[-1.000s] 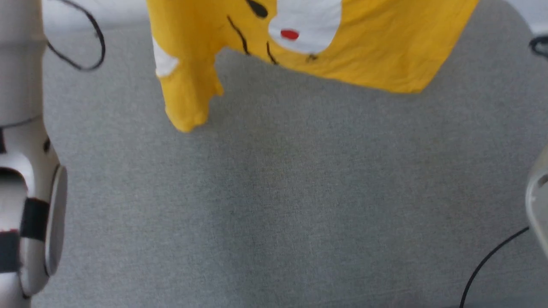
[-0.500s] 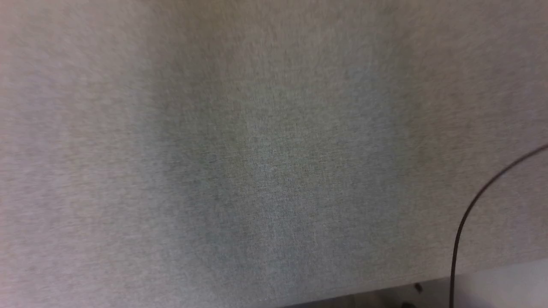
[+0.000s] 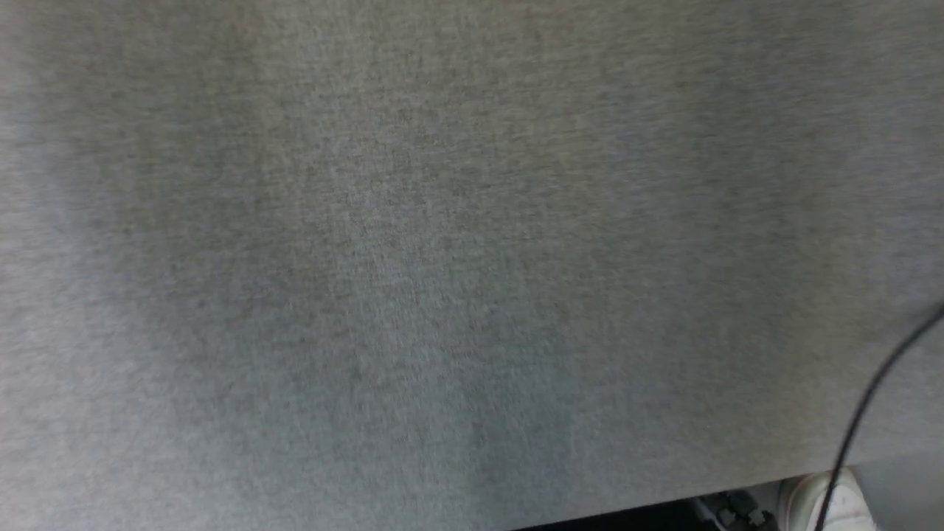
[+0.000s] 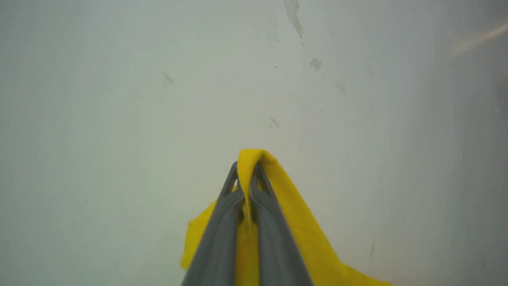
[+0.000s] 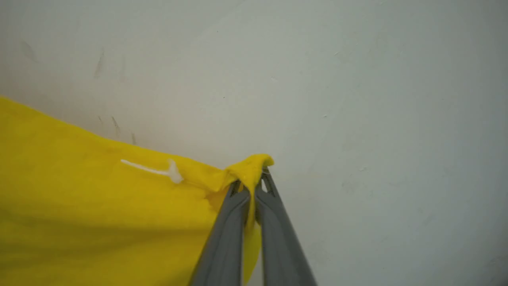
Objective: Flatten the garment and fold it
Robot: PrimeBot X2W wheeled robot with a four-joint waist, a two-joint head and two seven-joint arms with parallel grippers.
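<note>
The work surface is covered in grey woven fabric, flat and softly shadowed. Its near edge runs along the lower right, where a thin black cable crosses it

The left gripper and the right gripper each clamp the garment, jaws pressed tight together.

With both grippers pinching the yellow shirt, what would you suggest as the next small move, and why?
Probably lower both arms together toward the grey table, keeping the grips shut and spread apart. The left gripper and right gripper each pinch a bunched bit of the shirt, which drapes from them before a pale wall, so it needs laying down to flatten.
</note>
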